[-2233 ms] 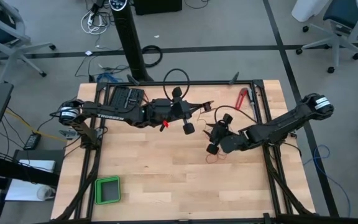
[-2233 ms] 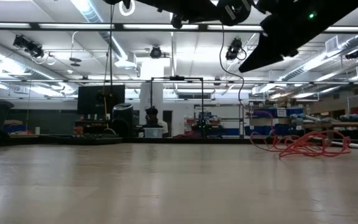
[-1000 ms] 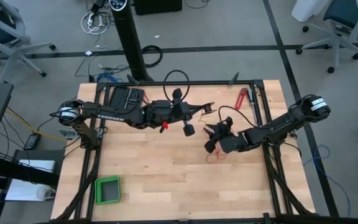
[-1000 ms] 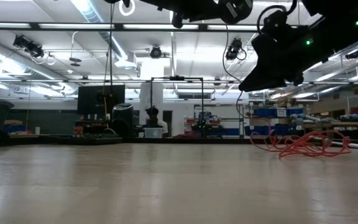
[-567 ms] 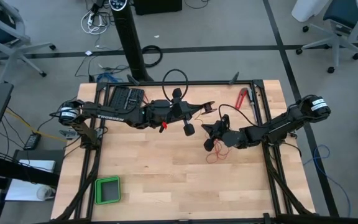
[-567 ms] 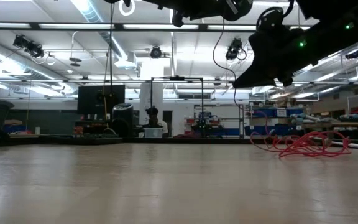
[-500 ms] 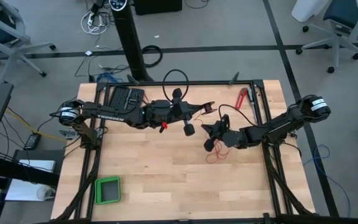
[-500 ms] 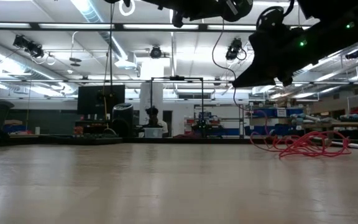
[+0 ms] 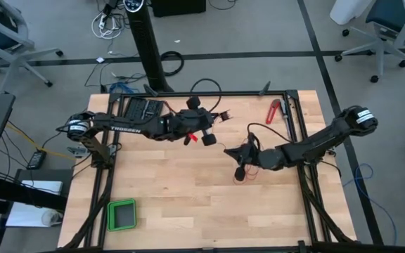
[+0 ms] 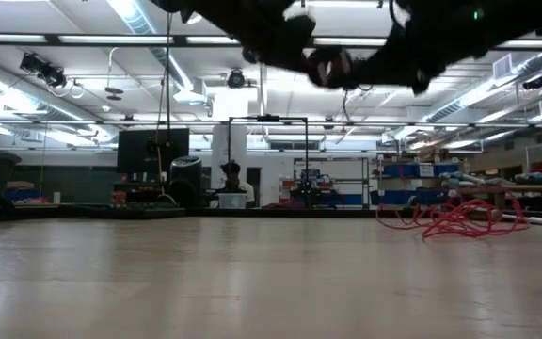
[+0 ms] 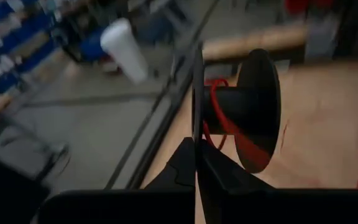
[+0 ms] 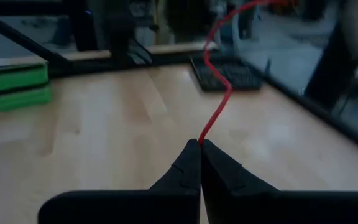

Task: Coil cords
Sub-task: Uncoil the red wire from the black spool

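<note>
Red and very thin, the cord (image 12: 219,102) runs up and away from my right gripper (image 12: 199,144), whose two dark fingers are pinched together on its end; its long axis heads from the pinch toward the black keyboard-like slab (image 12: 227,73) at the far edge of the pale wooden table (image 12: 104,118). In my left wrist camera the same red strand wraps a few turns around a black plastic spool (image 11: 244,112), and my left gripper (image 11: 196,146) is clamped on one thin flange of that spool. From overhead, the left gripper (image 9: 206,133) sits just off the keyboard slab (image 9: 143,109) toward the table's middle, and the right gripper (image 9: 239,156) lies a little further out from it, near the centre, the two close but apart. I can trace only parts of the cord itself from above. A loose red tangle (image 10: 459,218) of cord lies on the tabletop in the low camera, on the right.

A red-handled hand tool (image 9: 273,110) rests by the back rail, well away from the slab, and a green square tray (image 9: 121,215) sits in the near left corner. Beyond the table I see a workshop hall with strip lights and shelving.
</note>
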Controlling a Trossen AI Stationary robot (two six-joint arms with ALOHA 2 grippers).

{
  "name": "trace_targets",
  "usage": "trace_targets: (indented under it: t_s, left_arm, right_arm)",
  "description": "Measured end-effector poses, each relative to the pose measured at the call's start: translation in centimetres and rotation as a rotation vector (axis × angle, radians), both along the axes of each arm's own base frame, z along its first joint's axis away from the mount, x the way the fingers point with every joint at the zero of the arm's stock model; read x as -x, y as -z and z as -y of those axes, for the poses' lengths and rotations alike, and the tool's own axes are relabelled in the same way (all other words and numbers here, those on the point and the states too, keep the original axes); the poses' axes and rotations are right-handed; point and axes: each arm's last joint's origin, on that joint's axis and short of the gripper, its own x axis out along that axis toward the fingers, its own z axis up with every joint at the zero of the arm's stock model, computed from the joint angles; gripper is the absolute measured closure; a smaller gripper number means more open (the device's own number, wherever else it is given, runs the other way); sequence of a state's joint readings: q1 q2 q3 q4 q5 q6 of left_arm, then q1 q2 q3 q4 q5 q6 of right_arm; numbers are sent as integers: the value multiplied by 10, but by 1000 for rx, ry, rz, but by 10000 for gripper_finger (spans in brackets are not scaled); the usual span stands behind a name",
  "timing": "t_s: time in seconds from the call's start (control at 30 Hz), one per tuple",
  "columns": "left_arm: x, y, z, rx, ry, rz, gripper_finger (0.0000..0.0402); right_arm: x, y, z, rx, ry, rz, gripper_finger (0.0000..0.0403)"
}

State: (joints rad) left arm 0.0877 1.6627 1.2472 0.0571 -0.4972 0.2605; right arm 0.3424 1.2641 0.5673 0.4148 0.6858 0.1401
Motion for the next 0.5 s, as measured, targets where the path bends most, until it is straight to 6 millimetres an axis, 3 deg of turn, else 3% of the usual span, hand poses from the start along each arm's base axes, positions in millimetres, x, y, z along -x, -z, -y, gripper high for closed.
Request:
trace_targets:
  t_s: [0.27, 0.5]
  left_arm:
    - [14, 24, -2, 30, -18, -294, 396]
    - [14, 27, 12, 101, 48, -299, 396]
  right_arm:
    - [28, -46, 1, 132, 102, -24, 403]
    - [64, -42, 16, 182, 322, -166, 403]
